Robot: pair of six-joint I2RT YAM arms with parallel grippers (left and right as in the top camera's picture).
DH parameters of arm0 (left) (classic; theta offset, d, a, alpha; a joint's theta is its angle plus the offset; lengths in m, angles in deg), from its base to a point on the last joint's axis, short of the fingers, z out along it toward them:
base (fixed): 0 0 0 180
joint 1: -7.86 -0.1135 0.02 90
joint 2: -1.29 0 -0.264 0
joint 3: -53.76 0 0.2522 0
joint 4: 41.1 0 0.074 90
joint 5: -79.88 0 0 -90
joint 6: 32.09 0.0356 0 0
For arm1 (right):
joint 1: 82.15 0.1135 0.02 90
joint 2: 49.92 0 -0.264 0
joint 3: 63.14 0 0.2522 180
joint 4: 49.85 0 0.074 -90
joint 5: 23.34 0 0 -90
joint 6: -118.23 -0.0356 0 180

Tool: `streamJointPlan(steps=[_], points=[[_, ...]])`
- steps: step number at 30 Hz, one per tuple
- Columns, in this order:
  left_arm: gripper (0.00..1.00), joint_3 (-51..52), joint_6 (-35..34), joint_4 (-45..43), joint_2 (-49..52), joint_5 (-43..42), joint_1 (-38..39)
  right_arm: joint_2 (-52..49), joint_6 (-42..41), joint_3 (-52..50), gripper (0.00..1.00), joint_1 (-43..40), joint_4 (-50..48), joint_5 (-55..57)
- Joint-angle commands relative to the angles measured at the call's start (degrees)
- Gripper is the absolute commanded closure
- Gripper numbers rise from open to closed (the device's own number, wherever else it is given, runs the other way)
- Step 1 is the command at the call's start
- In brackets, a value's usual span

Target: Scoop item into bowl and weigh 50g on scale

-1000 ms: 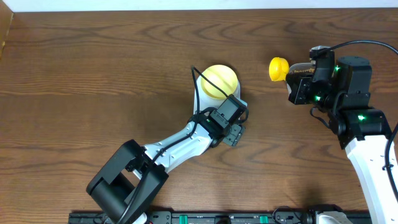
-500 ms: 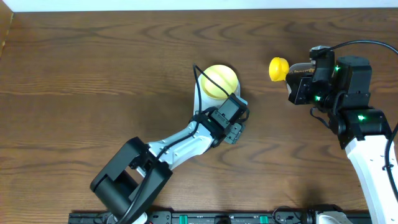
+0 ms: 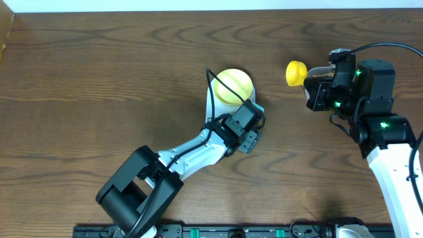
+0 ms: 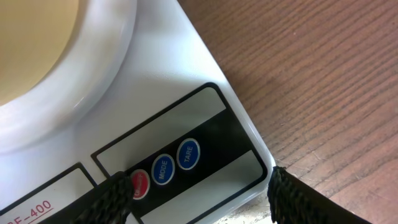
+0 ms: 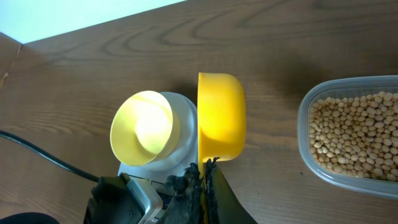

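Note:
The pale-yellow bowl sits empty on the white scale. My left gripper hovers open over the scale's front edge. In the left wrist view its fingertips straddle the scale's button panel, with the TARE button between them and the bowl at top left. My right gripper is shut on the handle of a bright yellow measuring spoon, held above the table right of the bowl. In the right wrist view the spoon looks empty, beside the bowl. The beans fill a clear tub.
The clear plastic tub stands at the right in the right wrist view, a short way from the spoon. A black cable runs across the wood at the left. Bare wooden table lies all around.
The left arm has shifted slightly while its gripper stays over the scale's front. The right arm and spoon have not moved.

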Motion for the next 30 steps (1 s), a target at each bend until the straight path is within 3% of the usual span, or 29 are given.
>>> streamJointPlan(steps=[1,30], points=[[0.28,0.5,0.3,1.1,1.3,-1.5,0.1,0.9,0.9,0.4,0.99,-0.3,0.0,0.1],[0.32,0.5,0.3,0.1,2.5,-4.1,0.0,0.9,1.1,0.4,0.99,-0.3,0.2,0.1]])
